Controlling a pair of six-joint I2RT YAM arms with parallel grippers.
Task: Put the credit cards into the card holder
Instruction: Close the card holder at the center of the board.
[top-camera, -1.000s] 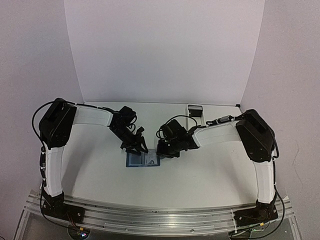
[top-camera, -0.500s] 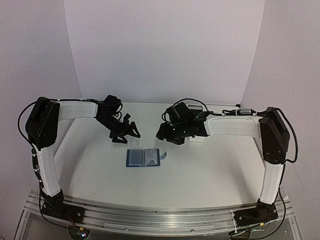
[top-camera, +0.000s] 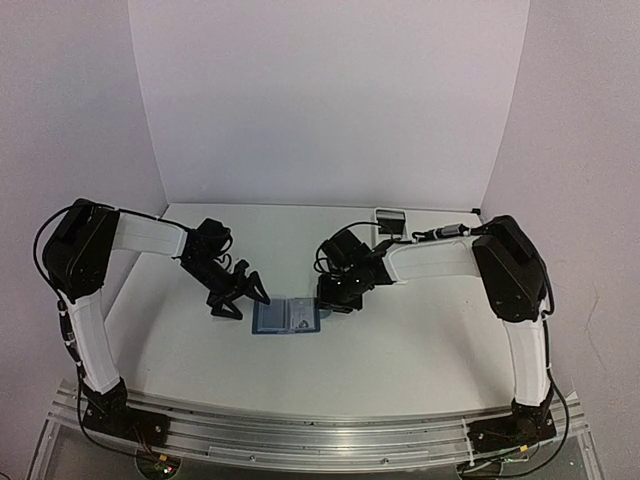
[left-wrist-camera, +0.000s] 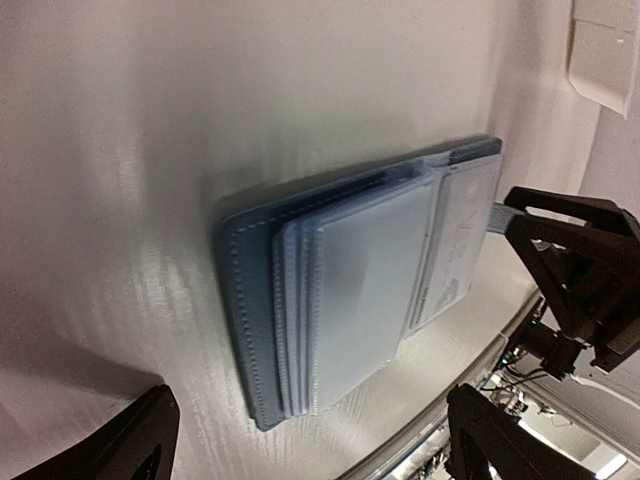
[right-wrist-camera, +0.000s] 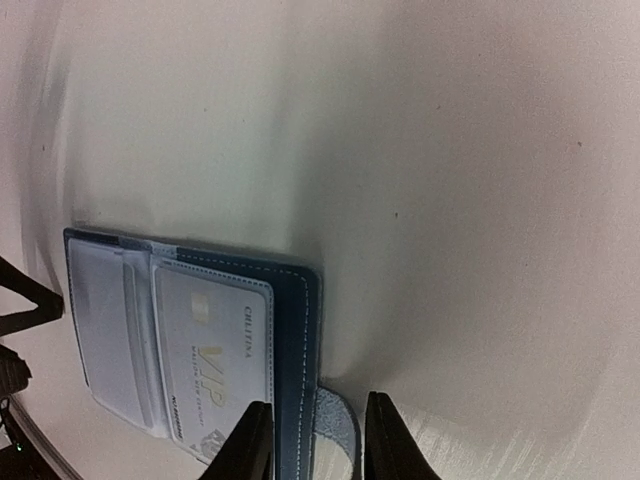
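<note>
Card holder (top-camera: 287, 316) open flat around the middle of the desk (top-camera: 400, 350), a little nearer the near edge than the far one, fold running near-to-far. Dark-blue cover underneath, pale pocket pages (left-wrist-camera: 350, 290) stacked on the left half, a VIP card (right-wrist-camera: 215, 350) already tucked into the right-hand pocket. Snap tab (right-wrist-camera: 335, 440) sticking out from the right edge, curving up off the desk.

Left fingers (left-wrist-camera: 140, 440) spread wide, released, holding nothing, set just beside the holder's left edge. Right fingers (right-wrist-camera: 250, 445) narrowly parted, straddling the tab; cannot tell whether pinching it or merely poised over it.

Likely light and thin, so apt to slide on the smooth desk under any sideways push. Soft and floppy at the fold. Pages limp, prone to lifting or flipping over when a card drags in. Pocket mouths flat and probably tight, so best pinned while a card goes in.

Best held by pressing down on the cover's outer margin or a corner, clear of the pocket mouths, or by the tab for a steadying tug. Not by the pages: too flimsy.

White tray (top-camera: 390, 222) at the far edge, well apart from the holder.
</note>
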